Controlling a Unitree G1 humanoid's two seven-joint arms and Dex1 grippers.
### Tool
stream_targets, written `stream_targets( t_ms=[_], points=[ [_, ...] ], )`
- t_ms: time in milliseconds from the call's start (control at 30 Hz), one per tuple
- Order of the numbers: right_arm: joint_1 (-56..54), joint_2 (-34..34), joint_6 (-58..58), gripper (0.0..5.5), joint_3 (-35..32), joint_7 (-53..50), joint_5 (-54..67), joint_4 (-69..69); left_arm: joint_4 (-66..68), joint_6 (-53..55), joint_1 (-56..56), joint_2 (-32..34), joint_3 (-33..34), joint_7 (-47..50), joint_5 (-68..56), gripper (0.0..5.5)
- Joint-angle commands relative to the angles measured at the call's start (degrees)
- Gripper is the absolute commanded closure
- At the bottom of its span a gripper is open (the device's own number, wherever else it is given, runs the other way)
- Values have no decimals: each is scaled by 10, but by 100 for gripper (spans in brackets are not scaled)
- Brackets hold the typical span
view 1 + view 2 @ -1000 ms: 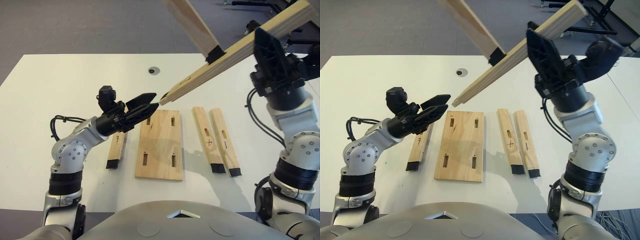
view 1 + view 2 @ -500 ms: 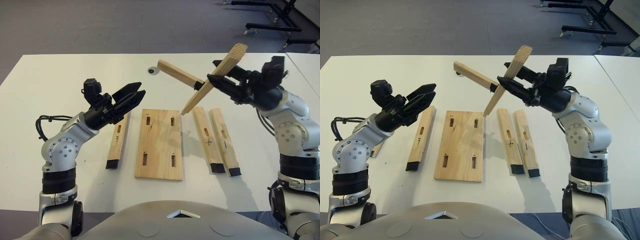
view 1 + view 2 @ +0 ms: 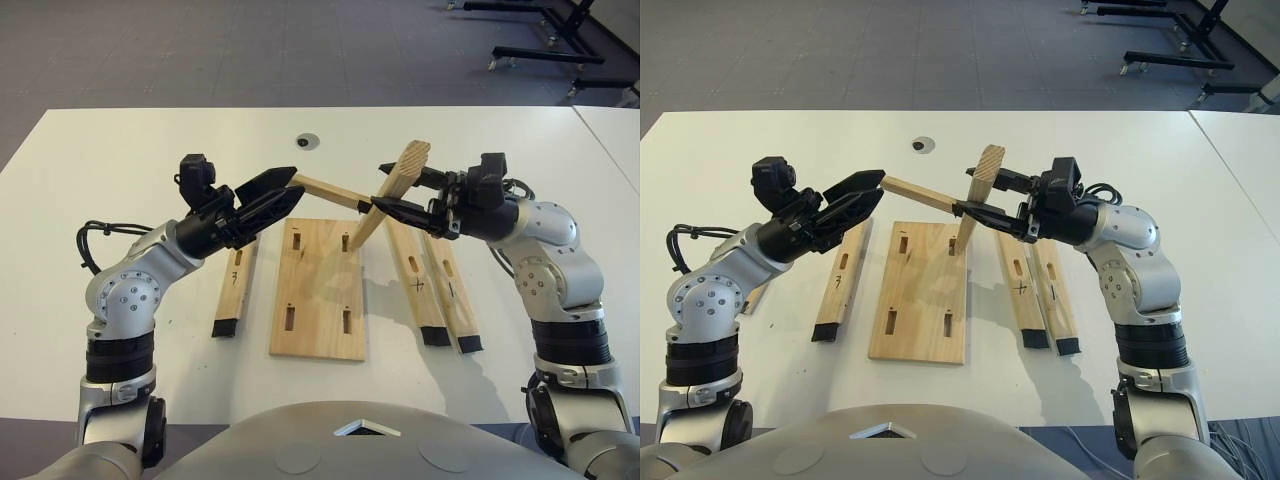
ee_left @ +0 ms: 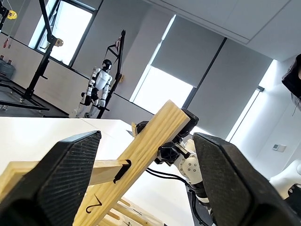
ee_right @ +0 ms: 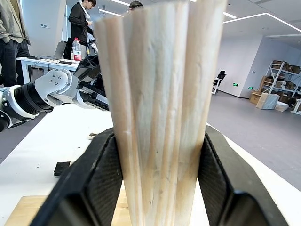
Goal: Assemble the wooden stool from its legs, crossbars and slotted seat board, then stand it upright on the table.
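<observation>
Right pincer [image 3: 385, 187], clamped on a leg [image 3: 412, 160] with a crossbar [image 3: 330, 190] plugged into it, has swung the pair down from overhead. The leg's foot now sits at the far right slot of the seat board [image 3: 315, 300] on the worktop [image 3: 120, 150], so seating it looks next. Left pincer [image 3: 298, 182], jaws apart, is beside the crossbar's free end. Pencilled marks show on the spare legs [image 3: 415, 280] — a cross, a dash.

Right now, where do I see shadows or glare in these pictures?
Left eye view: soft grey shadows lie on the table right of the seat board. Left wrist view: windows glare white behind the joined wooden pieces. Right wrist view: ceiling light strips glow brightly.
</observation>
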Motion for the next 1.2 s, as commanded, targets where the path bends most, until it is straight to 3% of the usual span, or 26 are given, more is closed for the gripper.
stream_targets(
  t_ms=[33,733,1200],
  points=[
    [-10,-6,-10,341,-13,7,-4,13,0,13,-11,10,-2,-1,-5,192],
    [-48,15,-25,341,-22,1,-3,42,-18,30,8,53,29,-50,-57,192],
    [-23,38,-23,341,21,21,-17,42,-14,20,12,54,22,-63,-45,192]
  ],
)
